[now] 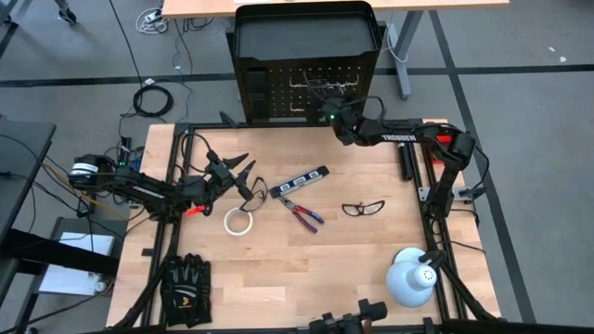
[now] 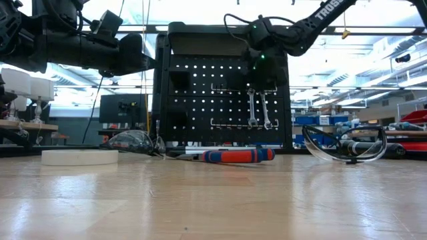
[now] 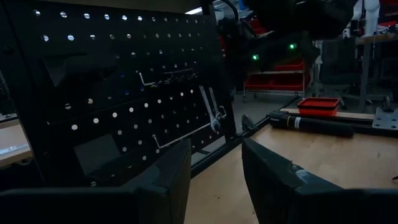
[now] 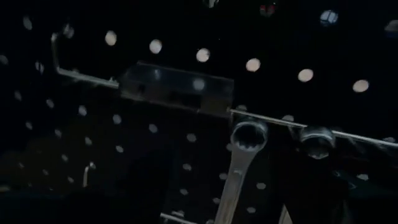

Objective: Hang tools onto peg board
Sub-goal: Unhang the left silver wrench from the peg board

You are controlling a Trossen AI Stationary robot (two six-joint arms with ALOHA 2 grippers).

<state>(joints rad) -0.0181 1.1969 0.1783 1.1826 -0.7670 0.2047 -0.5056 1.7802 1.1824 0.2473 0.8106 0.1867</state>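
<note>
You are looking straight down on the table (image 1: pixel 306 269) from above, level across it from its surface, and from each wrist toward the peg board (image 1: pixel 306 88). The right wrist is sitting closest, sharing the hung wrenches (image 4: pixel 239 168) with the others.

The wooden table (image 1: pixel 306 269) holds many things. A white tape roll (image 1: pixel 239 222) lies near the left side. Red-handled pliers (image 1: pixel 301 214) lie in the middle, just below a dark level bar (image 1: pixel 301 181). Black-framed glasses (image 1: pixel 363 208) lie to the right. Black gloves (image 1: pixel 186 283) lie at the front left corner. A white dome lamp (image 1: pixel 410 276) sits at the front right.
</note>
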